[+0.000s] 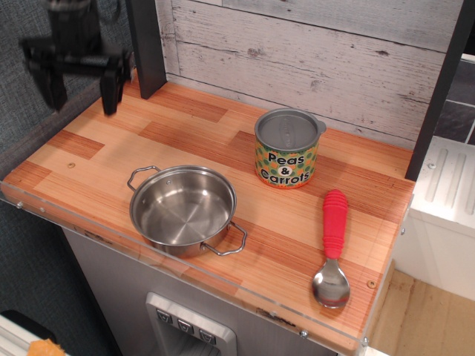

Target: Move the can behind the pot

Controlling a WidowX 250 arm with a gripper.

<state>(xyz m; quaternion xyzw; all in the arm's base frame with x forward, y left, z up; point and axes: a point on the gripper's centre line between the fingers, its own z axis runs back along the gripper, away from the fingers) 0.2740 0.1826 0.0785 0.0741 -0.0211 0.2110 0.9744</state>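
The can (287, 148) stands upright at the back right of the wooden counter, grey lid on top, label reading "Peas & Carrots". The shiny steel pot (183, 209) with two wire loop handles sits near the front edge, left of the can and apart from it. My black gripper (82, 89) hangs blurred above the counter's far left edge, well away from both. Its two fingers (111, 90) stand wide apart and hold nothing.
A spoon with a red handle (333, 248) lies at the front right, near the counter edge. A dark post (146, 46) stands at the back left corner and a plank wall (312, 52) runs along the back. A second dark post (441, 81) is at the right.
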